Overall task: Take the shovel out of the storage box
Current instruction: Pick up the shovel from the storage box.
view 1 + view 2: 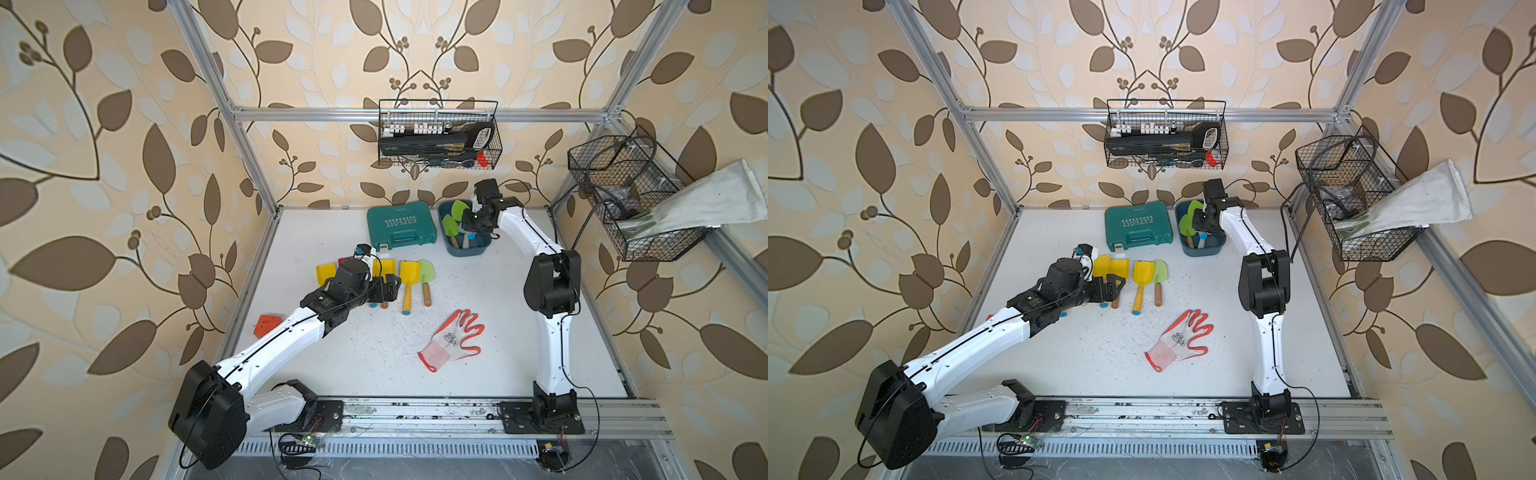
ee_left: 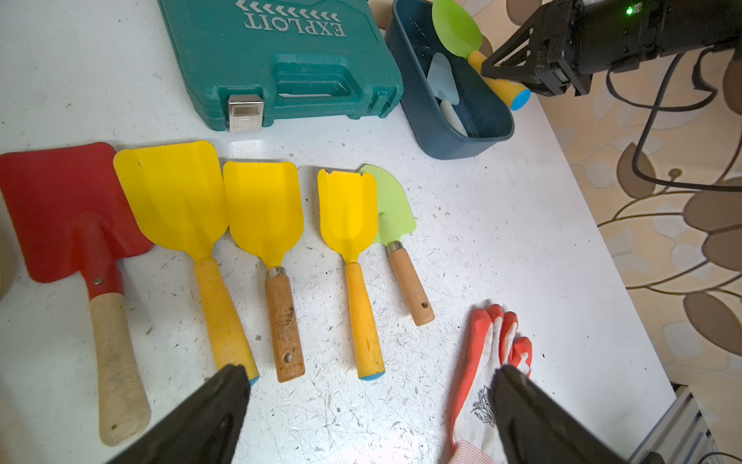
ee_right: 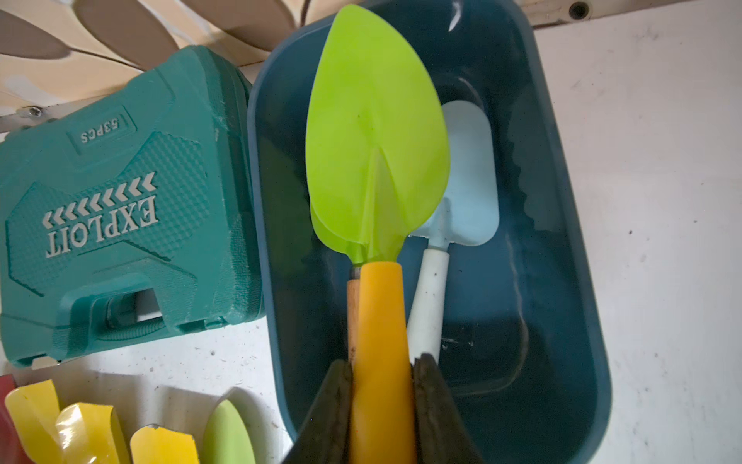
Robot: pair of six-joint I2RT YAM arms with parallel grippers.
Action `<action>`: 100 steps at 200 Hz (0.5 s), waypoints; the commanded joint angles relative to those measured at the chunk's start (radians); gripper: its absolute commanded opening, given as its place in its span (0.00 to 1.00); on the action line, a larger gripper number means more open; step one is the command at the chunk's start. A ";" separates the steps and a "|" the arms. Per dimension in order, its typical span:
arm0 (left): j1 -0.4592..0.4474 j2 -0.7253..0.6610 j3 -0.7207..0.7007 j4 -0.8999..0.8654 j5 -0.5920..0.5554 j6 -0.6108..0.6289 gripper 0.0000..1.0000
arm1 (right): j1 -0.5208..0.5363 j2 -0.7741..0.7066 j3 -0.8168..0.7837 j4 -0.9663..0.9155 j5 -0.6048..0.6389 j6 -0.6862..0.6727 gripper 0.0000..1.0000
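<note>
Pinching the yellow handle of the green-bladed shovel [image 3: 373, 140], the right gripper [image 3: 383, 365] holds it over the open dark blue storage box [image 3: 594, 321], long axis running along the box's length, blade pointing away from the gripper. A pale blue shovel [image 3: 469, 180] lies inside, beneath it. The left gripper [image 2: 371, 371], spread wide, hovers well apart over the counter [image 2: 502, 241], so lifting clear likely falls to the right arm.

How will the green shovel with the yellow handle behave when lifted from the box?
Probably stiff: the green shovel, held only by its handle, shows no sag. It may pivot, since the right tool grips far from the broad blade. Its smooth handle could slip.
</note>
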 commanded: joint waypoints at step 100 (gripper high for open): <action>0.010 -0.022 0.013 0.056 0.078 -0.014 0.98 | 0.089 -0.426 -0.463 0.208 0.033 0.040 0.04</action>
